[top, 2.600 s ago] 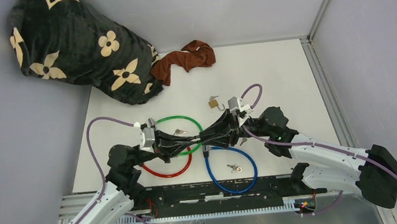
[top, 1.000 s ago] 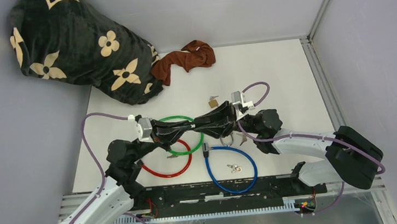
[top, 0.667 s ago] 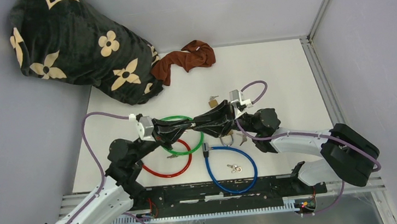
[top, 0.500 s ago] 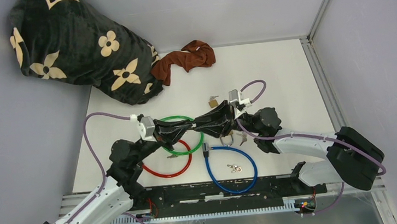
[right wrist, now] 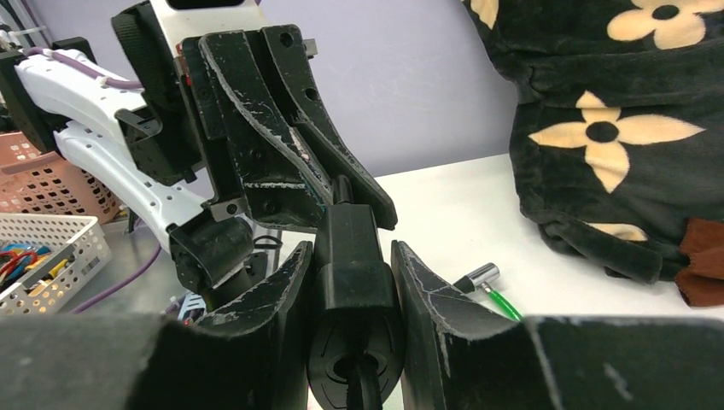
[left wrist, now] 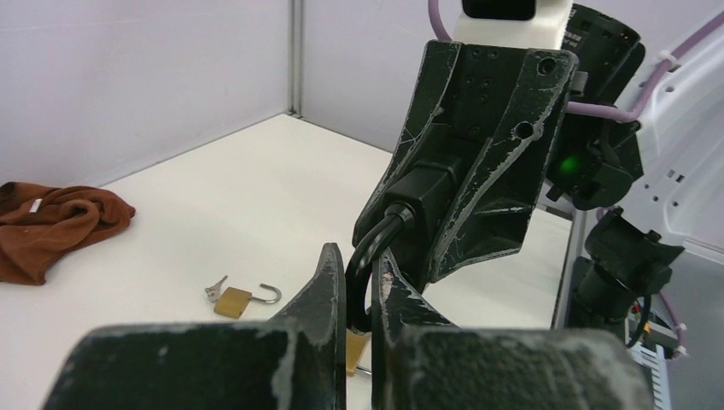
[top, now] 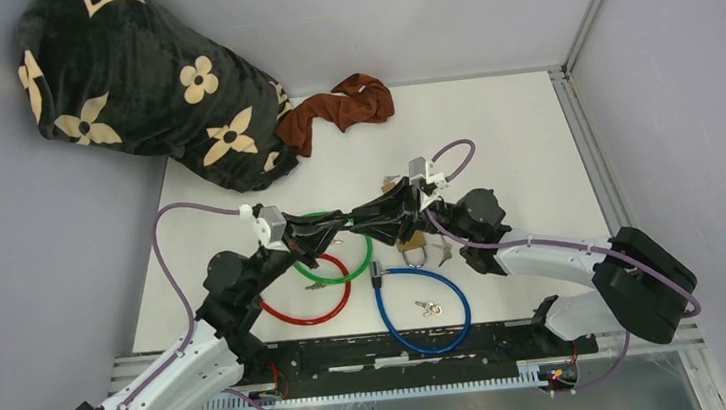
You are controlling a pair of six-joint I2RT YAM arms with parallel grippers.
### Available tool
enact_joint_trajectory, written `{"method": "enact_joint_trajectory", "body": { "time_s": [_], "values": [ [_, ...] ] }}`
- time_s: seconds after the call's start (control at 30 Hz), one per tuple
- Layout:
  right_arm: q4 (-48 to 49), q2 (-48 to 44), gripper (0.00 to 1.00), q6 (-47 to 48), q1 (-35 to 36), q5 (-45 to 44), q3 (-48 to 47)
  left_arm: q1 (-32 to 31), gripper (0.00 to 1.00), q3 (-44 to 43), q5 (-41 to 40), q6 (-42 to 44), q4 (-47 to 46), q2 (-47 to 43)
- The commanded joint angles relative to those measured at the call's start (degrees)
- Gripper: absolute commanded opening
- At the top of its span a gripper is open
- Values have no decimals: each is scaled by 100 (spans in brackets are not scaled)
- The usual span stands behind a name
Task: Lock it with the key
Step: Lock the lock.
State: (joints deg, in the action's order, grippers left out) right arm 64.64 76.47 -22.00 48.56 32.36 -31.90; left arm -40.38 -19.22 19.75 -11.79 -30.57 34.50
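Lock body (right wrist: 352,256) shifted left, key hidden

A flat white tabletop (top: 514,140) spreads under and beyond the right pincer (top: 371,222). Plain grey-lilac walls (top: 401,10) stand behind it and on both sides. A silver aluminium rail (top: 594,158) lines the tabletop edge well to its right. Light is even, shadows soft.
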Motion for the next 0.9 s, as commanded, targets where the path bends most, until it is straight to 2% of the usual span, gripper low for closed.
{"method": "enact_joint_trajectory", "body": {
  "time_s": [0.0,0.17,0.47,0.73,0.87],
  "values": [
    [-632,511,0,355,620,312,-1058,-917,2,12,2186,-427,619,659],
    [-636,712,0,435,596,262,-883,-973,2,-165,2291,-306,174,681],
    [-597,1143,0,320,559,551,-1420,-1305,2,-145,2454,-218,227,820],
    [-757,1321,0,452,552,681,-1437,-1369,2,-229,2560,-37,-8,727],
    [-474,1305,0,426,418,1170,-1289,-1315,2,-465,2637,152,268,486]
  ]
}}
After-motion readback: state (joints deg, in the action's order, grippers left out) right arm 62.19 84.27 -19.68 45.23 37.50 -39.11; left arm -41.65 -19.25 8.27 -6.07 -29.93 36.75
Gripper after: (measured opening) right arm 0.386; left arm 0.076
